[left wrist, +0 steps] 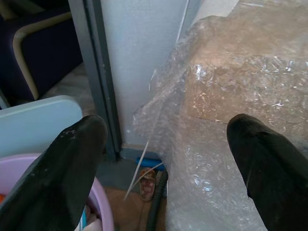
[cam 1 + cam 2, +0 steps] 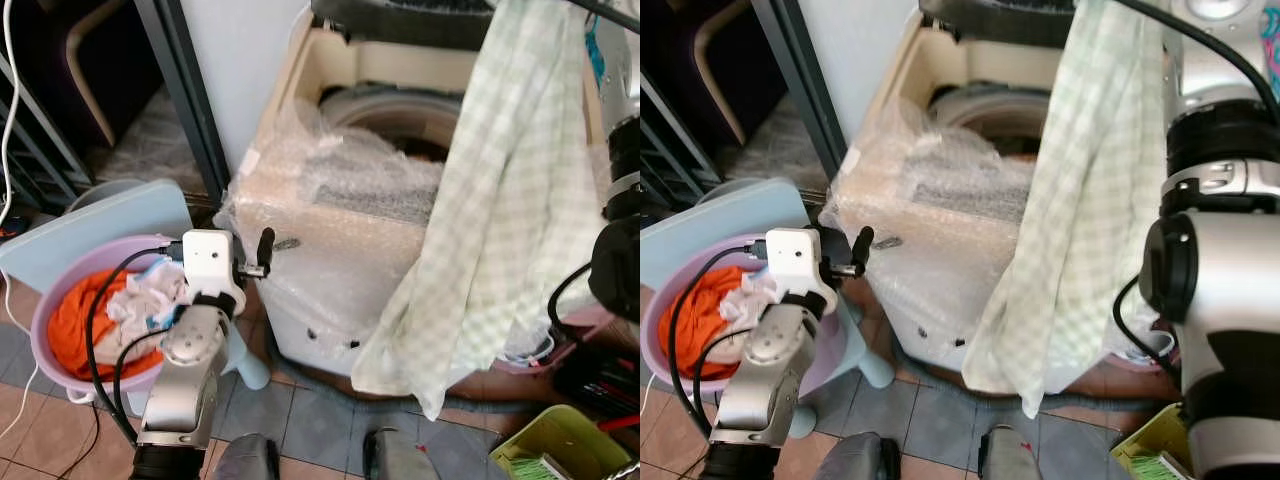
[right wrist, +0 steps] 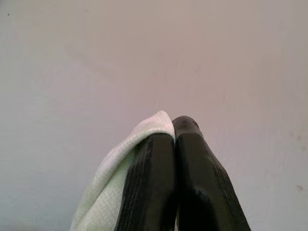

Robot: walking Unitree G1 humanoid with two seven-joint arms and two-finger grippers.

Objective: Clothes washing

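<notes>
Right claw [image 3: 174, 126]: raised high, fingers pressed together on the green checked cloth [image 2: 510, 190]
Cloth: hangs down in front of the washing machine [image 2: 340, 260], which is wrapped in bubble plastic
Left claw [image 1: 168, 159]: fingers wide apart, holds nothing, between the purple basin [image 2: 50, 300] and the machine
Basin: holds orange and white clothes [image 2: 110, 310]

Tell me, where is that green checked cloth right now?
The green checked cloth hangs from the right end effector, raised on the robot's right, draping down in front of the bubble-wrapped washing machine.
</notes>
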